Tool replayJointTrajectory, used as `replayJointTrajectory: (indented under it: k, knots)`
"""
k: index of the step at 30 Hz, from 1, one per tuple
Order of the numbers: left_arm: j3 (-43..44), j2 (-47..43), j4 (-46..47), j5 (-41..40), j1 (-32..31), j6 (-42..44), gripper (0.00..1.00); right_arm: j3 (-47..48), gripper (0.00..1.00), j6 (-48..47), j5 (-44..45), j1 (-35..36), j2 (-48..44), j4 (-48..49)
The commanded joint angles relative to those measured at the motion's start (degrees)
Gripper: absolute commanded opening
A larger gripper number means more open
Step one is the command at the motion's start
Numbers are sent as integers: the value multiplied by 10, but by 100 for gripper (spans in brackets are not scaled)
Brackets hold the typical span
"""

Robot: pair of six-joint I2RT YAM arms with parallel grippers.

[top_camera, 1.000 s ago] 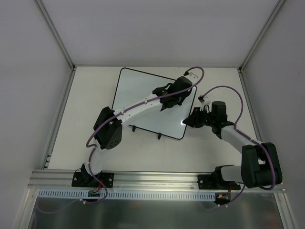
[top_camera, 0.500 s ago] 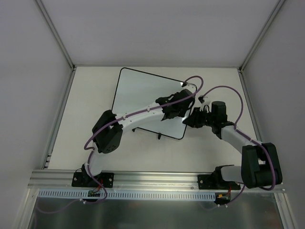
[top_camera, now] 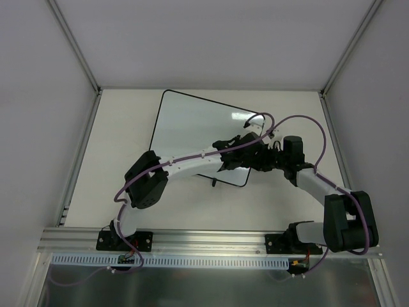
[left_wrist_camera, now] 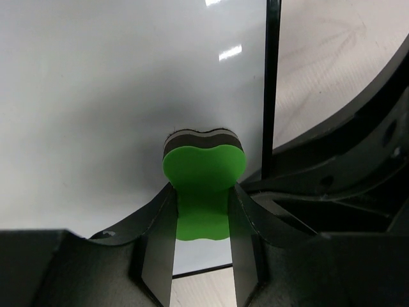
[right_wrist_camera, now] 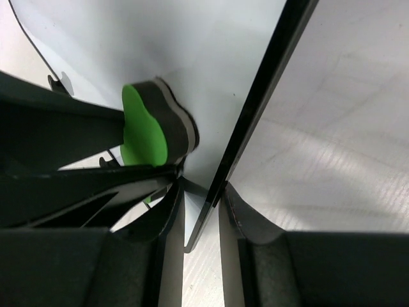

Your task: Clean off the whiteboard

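The whiteboard [top_camera: 188,128] stands tilted on the table, its white face bare of writing. My left gripper [top_camera: 238,155] is over its near right corner, shut on a green eraser block [left_wrist_camera: 203,167] whose dark felt side rests on the whiteboard [left_wrist_camera: 121,89], just left of the black rim [left_wrist_camera: 271,83]. My right gripper [top_camera: 257,160] is right beside it, its jaws closed around the board's black rim [right_wrist_camera: 255,109] at that corner. From the right wrist the green eraser block [right_wrist_camera: 144,133] shows just inside the rim, and the right gripper [right_wrist_camera: 202,214] straddles the board's edge.
The two wrists are almost touching over the board's near right corner. One small black foot [top_camera: 215,183] sticks out at the board's near edge. Grey walls and metal posts [top_camera: 75,48] enclose the table, and an aluminium rail [top_camera: 204,238] runs along the near edge.
The left arm has dragged the eraser from the board's far right part down to its near right corner, up against the right gripper. The right arm and the board have stayed put.
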Motion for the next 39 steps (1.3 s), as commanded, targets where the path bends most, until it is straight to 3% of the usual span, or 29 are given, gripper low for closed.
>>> replayJointTrajectory:
  k: [1,11,20,29,39]
  knots:
    - [-47,27,-30,-1,10,-36,0,8,0,-40,-4,16,-2,5]
    - [-140,-23,-30,-5,16,-73,0,12,0,-42,-5,17,-1,4]
    - [-181,-94,-31,-75,24,-19,0,13,0,-41,-4,17,3,4]
    - [-54,-35,-31,-65,24,79,0,17,0,-40,2,16,4,3]
    - [73,34,-30,-59,29,81,0,29,0,-39,0,16,6,-4]
